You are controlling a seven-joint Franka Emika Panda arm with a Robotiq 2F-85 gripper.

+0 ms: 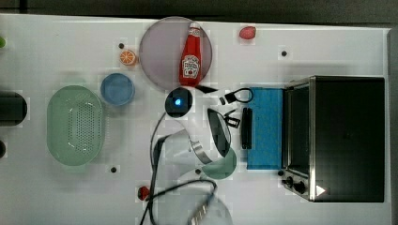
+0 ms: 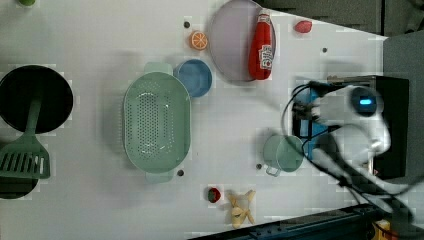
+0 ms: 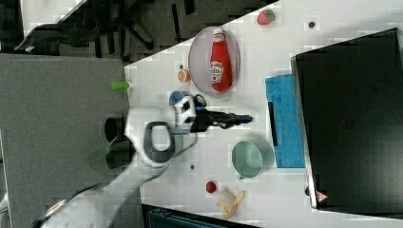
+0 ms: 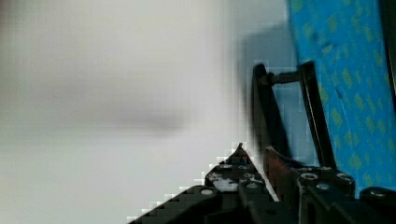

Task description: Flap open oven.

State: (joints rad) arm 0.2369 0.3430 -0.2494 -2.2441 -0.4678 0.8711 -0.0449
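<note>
The oven [image 1: 349, 136] stands at the top view's right, black top up, two knobs at its front corner. Its blue glass door [image 1: 265, 140] is flapped down flat toward the table's middle, with the black bar handle [image 1: 246, 127] along its outer edge. My gripper [image 1: 233, 121] sits just beside that handle, on the side away from the oven. In the wrist view the handle [image 4: 266, 107] and door [image 4: 345, 93] lie right at my fingertips; the gripper [image 4: 256, 150] has its jaws a narrow slit apart with nothing seen between them. The right view shows the gripper [image 3: 247, 118] pointing at the handle [image 3: 272, 124].
A green cup [image 1: 224, 166] stands close to the door's corner, under my arm. A ketchup bottle [image 1: 190, 56] lies on a grey plate [image 1: 157, 51]. Farther toward the top view's left are a blue bowl [image 1: 117, 89], a green colander [image 1: 75, 125] and an orange slice [image 1: 127, 57].
</note>
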